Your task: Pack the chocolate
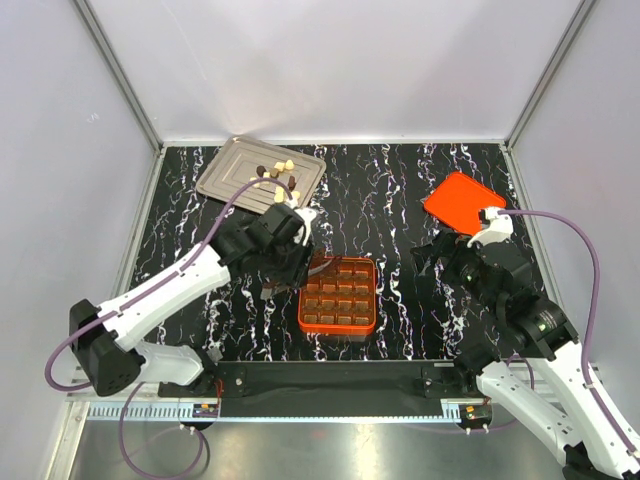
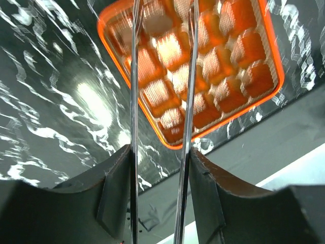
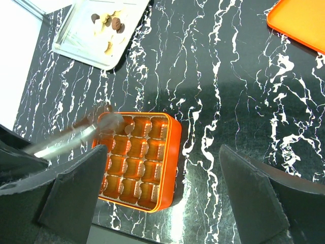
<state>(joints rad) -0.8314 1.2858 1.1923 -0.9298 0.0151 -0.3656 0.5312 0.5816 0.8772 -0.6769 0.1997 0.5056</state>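
Note:
Several small dark brown and cream-white chocolate pieces (image 1: 278, 175) lie on a metal tray (image 1: 225, 170) at the back left; they also show in the right wrist view (image 3: 109, 28). An orange box (image 1: 337, 331) with a brown grid of cells sits mid-table. My left gripper (image 1: 300, 268) carries two thin metal blades over the box's far left corner. In the left wrist view the blades (image 2: 163, 20) stand apart above the box (image 2: 274, 61) with nothing seen between them; their tips are out of frame. My right gripper (image 1: 440, 255) is wide open and empty, right of the box (image 3: 172, 168).
The orange lid (image 1: 463, 200) lies flat at the back right, also in the right wrist view (image 3: 299, 20). The tray (image 3: 76, 40) sits near the back wall. White walls close in the black marble table on three sides. A dark rail runs along the near edge.

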